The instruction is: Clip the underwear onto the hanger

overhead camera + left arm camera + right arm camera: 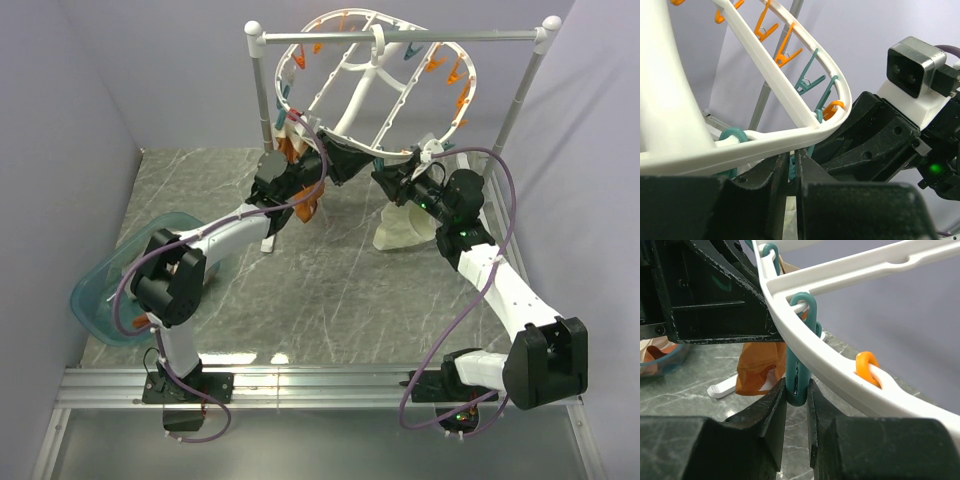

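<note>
The white oval hanger (286, 78) hangs tilted from the rail, with orange and teal clips round its rim. Both grippers meet at its lower rim. My right gripper (797, 385) is shut on the free end of a teal clip (799, 365) that hangs from the hanger rim (832, 371). My left gripper (792, 157) is right beside that clip, under the rim (765, 142), its jaws nearly closed with cream underwear fabric (786, 220) showing in the thin gap. In the top view the underwear (405, 228) drapes down to the table below the right gripper (388, 176); its top is hidden.
An orange-brown garment (300, 205) hangs from the hanger's left side and shows in the right wrist view (757, 365). The white rail stand (400, 37) spans the back, with its foot (722, 387) on the marble table. A teal bin (110, 290) sits at the left edge.
</note>
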Action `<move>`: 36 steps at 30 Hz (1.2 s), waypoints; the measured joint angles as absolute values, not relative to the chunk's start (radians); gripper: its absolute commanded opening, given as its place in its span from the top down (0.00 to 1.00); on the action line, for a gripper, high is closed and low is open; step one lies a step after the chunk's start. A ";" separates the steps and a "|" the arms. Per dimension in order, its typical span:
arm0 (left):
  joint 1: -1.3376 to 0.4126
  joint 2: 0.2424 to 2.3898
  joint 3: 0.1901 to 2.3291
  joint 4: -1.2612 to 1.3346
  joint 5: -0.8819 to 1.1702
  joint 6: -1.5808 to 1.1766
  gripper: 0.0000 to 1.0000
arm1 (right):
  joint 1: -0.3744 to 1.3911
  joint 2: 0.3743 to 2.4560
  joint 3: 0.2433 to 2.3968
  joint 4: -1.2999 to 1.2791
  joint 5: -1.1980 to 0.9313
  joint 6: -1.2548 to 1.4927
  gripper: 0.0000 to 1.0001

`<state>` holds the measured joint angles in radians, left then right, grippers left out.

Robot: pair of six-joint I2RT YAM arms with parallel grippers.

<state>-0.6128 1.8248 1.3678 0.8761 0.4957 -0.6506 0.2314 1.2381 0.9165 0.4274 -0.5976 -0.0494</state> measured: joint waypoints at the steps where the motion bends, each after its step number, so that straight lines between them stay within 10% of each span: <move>1: -0.614 1.831 1.374 0.876 0.498 -0.651 0.85 | 0.230 1.238 0.916 0.425 -0.598 -0.049 1.00; 11: -0.646 1.861 1.410 0.842 0.469 -0.652 1.00 | 0.226 1.238 0.916 0.421 -0.601 -0.050 1.00; 18: -0.648 1.861 1.411 0.832 0.456 -0.675 1.00 | 0.231 1.238 0.916 0.418 -0.584 -0.041 0.66; 36: -0.646 1.858 1.411 0.763 0.393 -0.687 1.00 | 0.255 1.248 0.919 0.435 -0.541 -0.020 0.56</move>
<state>-0.6460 1.8576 1.4105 0.7631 0.3935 -0.6872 0.2554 1.2484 0.9192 0.4355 -0.5411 -0.0196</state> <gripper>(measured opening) 0.011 0.433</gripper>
